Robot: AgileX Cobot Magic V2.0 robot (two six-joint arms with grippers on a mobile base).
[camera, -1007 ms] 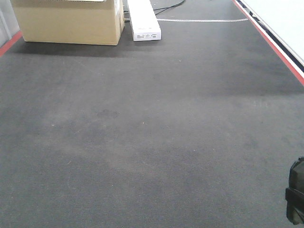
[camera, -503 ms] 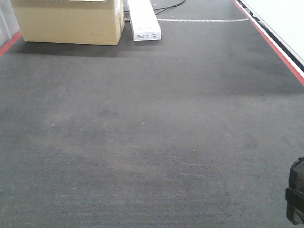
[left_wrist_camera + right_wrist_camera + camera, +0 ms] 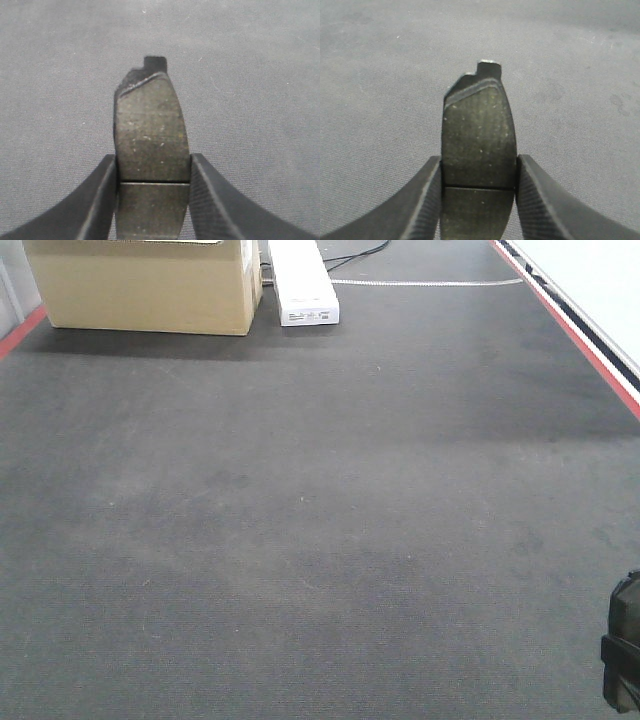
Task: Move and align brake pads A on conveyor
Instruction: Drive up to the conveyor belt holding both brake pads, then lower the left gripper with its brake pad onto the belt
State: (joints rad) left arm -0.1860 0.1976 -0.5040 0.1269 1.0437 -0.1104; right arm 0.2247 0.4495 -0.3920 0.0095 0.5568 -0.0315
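Stretching across nearly the whole front view is the conveyor belt [image 3: 320,520], dark charcoal and carpet-like, with a red stripe [image 3: 575,335] running along its right edge. At the far end a big cardboard box [image 3: 150,285] is sitting on the left, and a long white box [image 3: 303,282] is lying just beside it on the right, with a black cable [image 3: 355,254] trailing behind. Something black [image 3: 622,655] is poking in at the bottom right corner, and I can't tell what it is. Over on the wrist cams, the left gripper [image 3: 153,165] is squeezing a brake pad [image 3: 150,125] by its long edges, its black ribbed fingers [image 3: 97,205] pressing in from both sides right around the thin groove [image 3: 154,182] across the pad's middle. The pad is sticking out past the fingertips with its flat speckled face toward the camera and a small notched tab [image 3: 155,61] at the far end, and only belt is showing behind it. The right gripper [image 3: 478,167] is doing the same thing, clamping a second pad [image 3: 479,130] at its groove [image 3: 479,187], tab [image 3: 489,65] pointing away. Neither pad is touching the belt.
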